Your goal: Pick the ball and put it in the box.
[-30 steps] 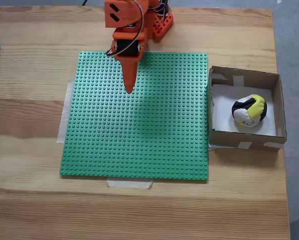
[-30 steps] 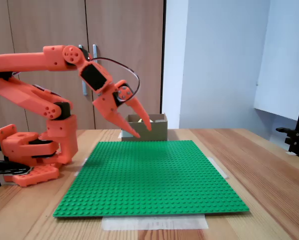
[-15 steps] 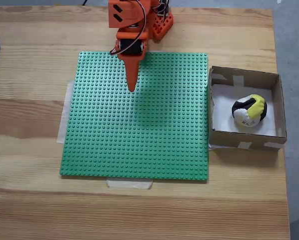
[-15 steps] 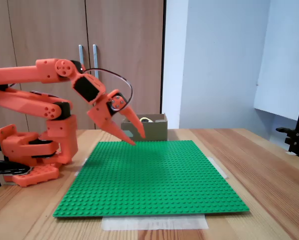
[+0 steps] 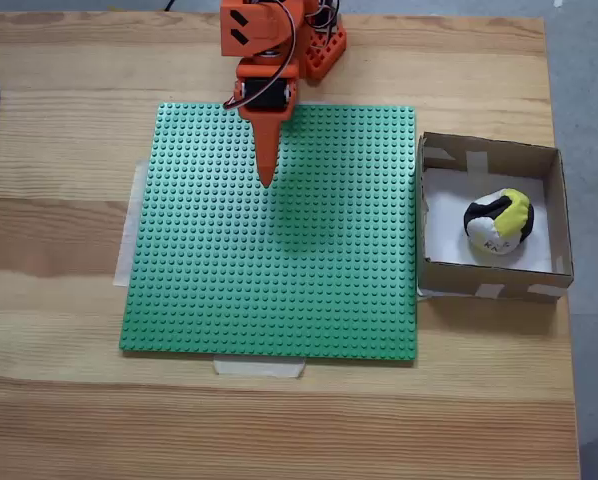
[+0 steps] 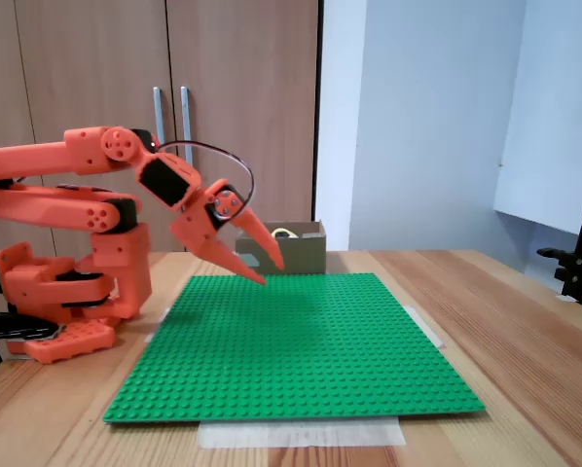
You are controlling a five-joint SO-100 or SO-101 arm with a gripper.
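Presently, findings as follows.

Fingers: two orange tapered fingers (image 6: 257, 243), parted in a narrow V in the side-on fixed view, with nothing between them; from above they overlap into one spike (image 5: 267, 160).

Gripper: the gripper (image 6: 270, 271) (image 5: 267, 181) points downward and forward, its tips hanging above the baseplate's rear part without touching it. Empty.

Arm: the orange arm (image 6: 48, 161) is folded low and back over its base; a black cable (image 6: 208, 151) loops above the wrist. The base (image 6: 62, 292) stands on the table just behind the baseplate's rear edge.

Baseplate: a green studded baseplate (image 5: 279, 260) (image 6: 301, 341) lies flat mid-table, with pale tape strips (image 5: 259, 367) showing at its near and left edges in the top-down fixed view.

Box: the box (image 5: 489, 155) is brown cardboard, open-topped, with a white bottom and pale tape on its walls. It sits just beside the baseplate's right edge in the top-down view; in the side-on view it appears beyond the baseplate's far edge (image 6: 306, 255).

Ball: the ball (image 5: 499, 221), patched yellow, black and white, rests inside the box on the white bottom, toward the right half, well apart from the gripper. In the side-on view only its top (image 6: 284, 233) peeks over the box wall.

Table: a light wooden table (image 5: 69, 420) (image 6: 525, 331).

Background: wooden cabinet doors (image 6: 96, 68) with metal handles, beside a pale wall.
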